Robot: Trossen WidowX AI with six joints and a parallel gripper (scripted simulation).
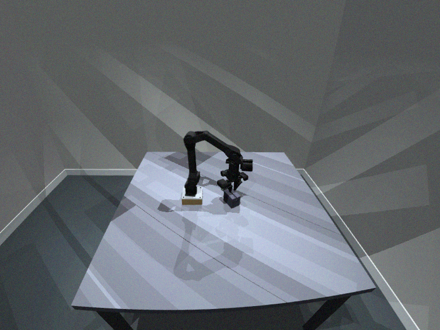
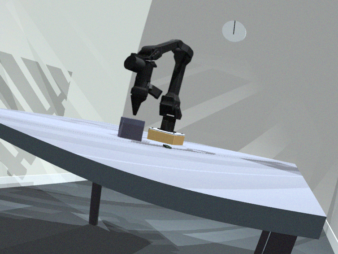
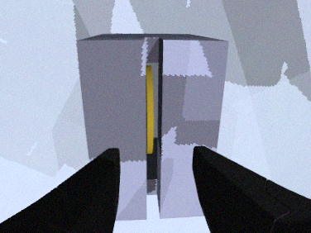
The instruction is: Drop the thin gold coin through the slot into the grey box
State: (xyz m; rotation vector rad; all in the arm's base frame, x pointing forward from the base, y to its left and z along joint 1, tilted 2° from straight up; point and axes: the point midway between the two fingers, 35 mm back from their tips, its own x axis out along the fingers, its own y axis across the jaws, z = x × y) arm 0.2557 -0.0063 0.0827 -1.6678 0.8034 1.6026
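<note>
The grey box (image 1: 232, 200) (image 2: 131, 128) (image 3: 111, 99) stands on the table beside the arm's base. In the wrist view, the thin yellow edge of the gold coin (image 3: 149, 106) shows inside the narrow slot in the lid, below the level of the lid's surface. The coin does not show in either the top or the exterior view. My gripper (image 1: 235, 188) (image 2: 135, 111) (image 3: 155, 158) hangs just above the box, over the slot, with its fingers apart and nothing between them. The small dark-green holder (image 2: 166, 146) lies on the table in front of the base with no coin in it.
The arm's tan base block (image 1: 192, 200) (image 2: 166, 136) sits right next to the box. The table (image 1: 227, 270) (image 2: 218, 174) stretches wide around them, with its edges far from the box.
</note>
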